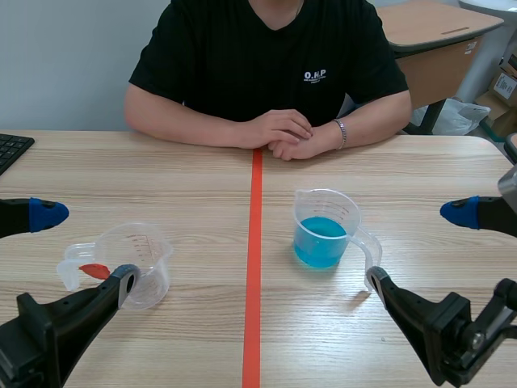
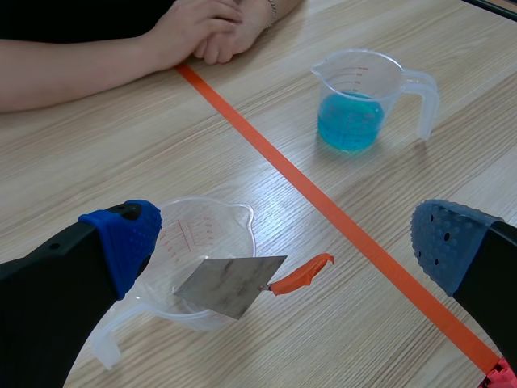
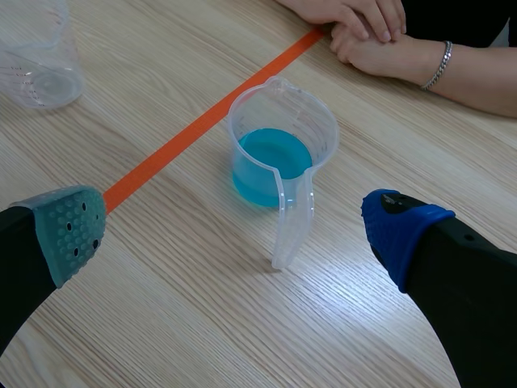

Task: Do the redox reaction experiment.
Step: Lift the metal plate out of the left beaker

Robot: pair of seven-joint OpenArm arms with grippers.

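- scene view: an orange tape line is seen running down the middle of the wooden surface.
- left of the tape line a clear cup is stood upright, and a red strip shows on its handle side.
- right of the line, and closer to it, a cup of blue liquid is stood with its handle turned away from the line.
- the left jaws are held apart on the left of the line, and the right jaws are held apart on the right of it.
- a person's hands are folded at the line's far end, and a keyboard is seen far to the line's left.
- left wrist view: the left jaws are spread wide, blue pads showing. the clear cup is just ahead of one finger.
- a grey metal sheet is leaned on the cup's rim, with the red strip fixed at its corner and pointing toward the tape line.
- the cup of blue liquid is seen beyond the line.
- right wrist view: the right jaws are spread. the cup of blue liquid is ahead of them, just beside the tape line, with its handle turned toward the jaws.
- the clear cup is seen across the line.
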